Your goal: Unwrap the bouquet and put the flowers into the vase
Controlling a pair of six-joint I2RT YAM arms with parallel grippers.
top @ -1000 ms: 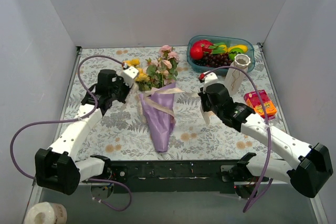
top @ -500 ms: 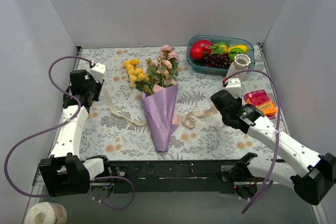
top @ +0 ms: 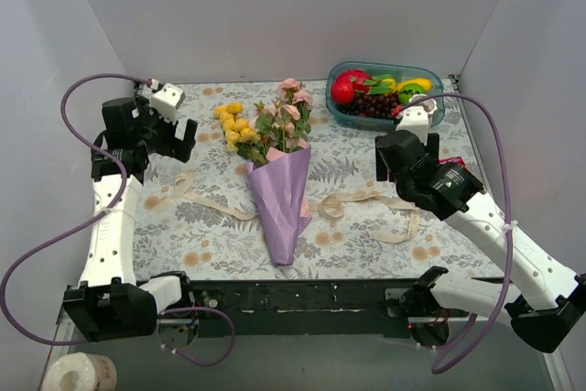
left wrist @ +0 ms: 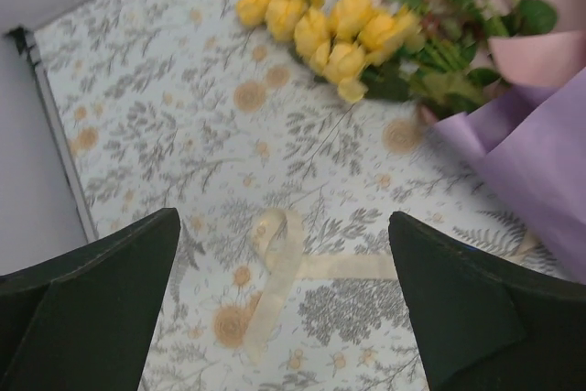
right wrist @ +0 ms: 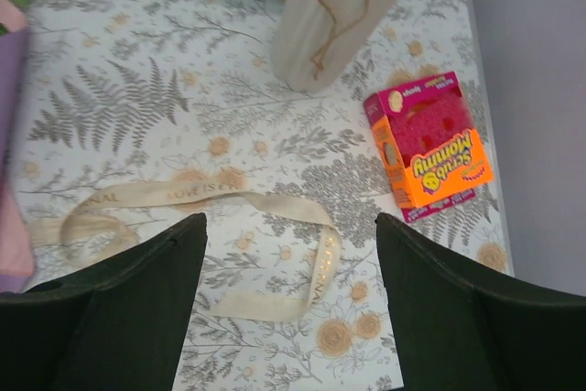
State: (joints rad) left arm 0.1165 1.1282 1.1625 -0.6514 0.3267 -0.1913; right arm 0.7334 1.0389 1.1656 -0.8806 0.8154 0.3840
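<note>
Vase (right wrist: pixel 343 16) rim cropped off, left pincer (left wrist: pixel 284 219) spread empty, right pincer (right wrist: pixel 291 222) spread empty, ribbon (right wrist: pixel 183 194) slack

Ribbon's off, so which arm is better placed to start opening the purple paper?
Probably left. The left pincer, open, faces the yellow roses and the top of the purple paper; the right pincer, open, looks down on the ribbon and the vase instead.

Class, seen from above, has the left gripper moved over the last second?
Yes: the left gripper swung left, away from the purple-paper flower bouquet.
</note>
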